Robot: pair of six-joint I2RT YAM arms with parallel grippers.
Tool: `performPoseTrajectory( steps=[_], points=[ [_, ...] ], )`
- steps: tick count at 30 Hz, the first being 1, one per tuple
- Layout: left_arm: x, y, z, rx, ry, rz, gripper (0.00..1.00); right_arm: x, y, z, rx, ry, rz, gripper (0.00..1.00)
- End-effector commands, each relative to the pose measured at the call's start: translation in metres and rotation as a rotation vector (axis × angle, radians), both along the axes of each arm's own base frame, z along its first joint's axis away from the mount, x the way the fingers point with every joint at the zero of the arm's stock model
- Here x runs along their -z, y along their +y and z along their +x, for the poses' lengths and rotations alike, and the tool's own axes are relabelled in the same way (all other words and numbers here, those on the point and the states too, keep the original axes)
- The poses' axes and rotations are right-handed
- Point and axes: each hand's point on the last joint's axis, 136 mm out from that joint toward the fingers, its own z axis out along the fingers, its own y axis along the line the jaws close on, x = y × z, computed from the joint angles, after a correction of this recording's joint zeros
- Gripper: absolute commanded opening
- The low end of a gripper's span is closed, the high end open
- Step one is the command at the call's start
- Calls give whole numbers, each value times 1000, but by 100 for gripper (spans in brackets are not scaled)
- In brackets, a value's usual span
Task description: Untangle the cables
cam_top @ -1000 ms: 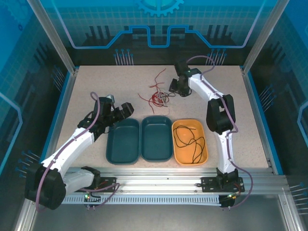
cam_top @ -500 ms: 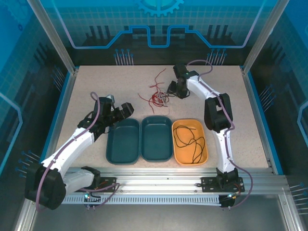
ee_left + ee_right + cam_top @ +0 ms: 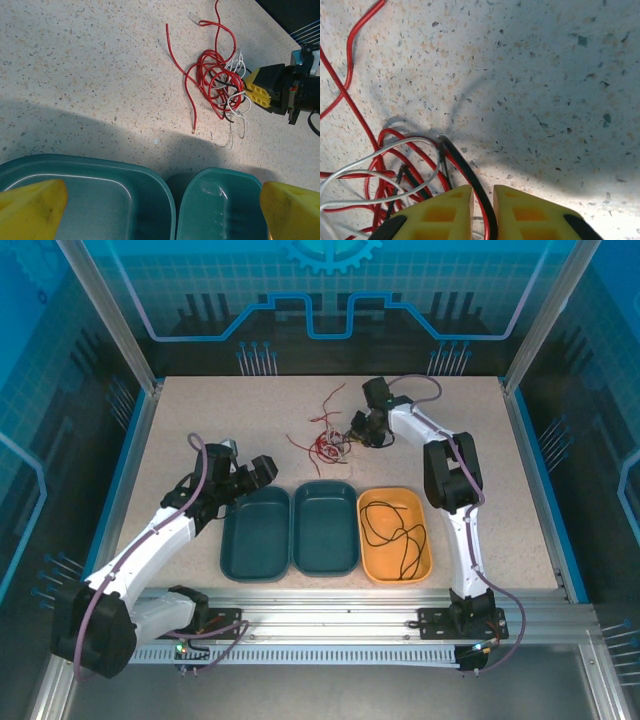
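Bright overhead light, soft broad shadows, mostly sharp focus

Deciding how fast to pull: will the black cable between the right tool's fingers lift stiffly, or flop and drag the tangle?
Likely floppy: the black cable is thin and curves loosely at the right tool. Probably very light, so it should rise easily. It threads through red loops and white strands, so those may well drag along.

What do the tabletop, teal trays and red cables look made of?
Tabletop: speckled stone-look laminate or composite, matte.
Teal trays: probably moulded plastic, smooth, faint sheen, rounded rims.
Red cables: likely plastic-insulated wire, glossy, springy loops.
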Motion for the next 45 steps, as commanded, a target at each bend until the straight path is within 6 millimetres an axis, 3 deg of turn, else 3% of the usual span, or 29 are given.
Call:
performPoseTrajectory(
  steps=[1,8,17,28,37,45],
  points=[
    [0,2,-4,2,2,10,99,-29,-1,3,3,-59,45,11],
    [0,1,-4,5,4,9,99,-66,-4,-2,-21,-138,44,0],
    [-2,1,-4,5,-1,6,99,-116,1,-10,-90,-252,2,0],
    [-6,0,-2,8,-13,-6,99,-195,40,-35,-329,-513,-162,0],
    [-11,-4,2,14,-32,-28,99,-261,77,-49,-458,-788,-115,0],
    [-20,-6,5,16,-52,-41,99,-301,87,-52,-472,-924,-52,0]
  ],
)
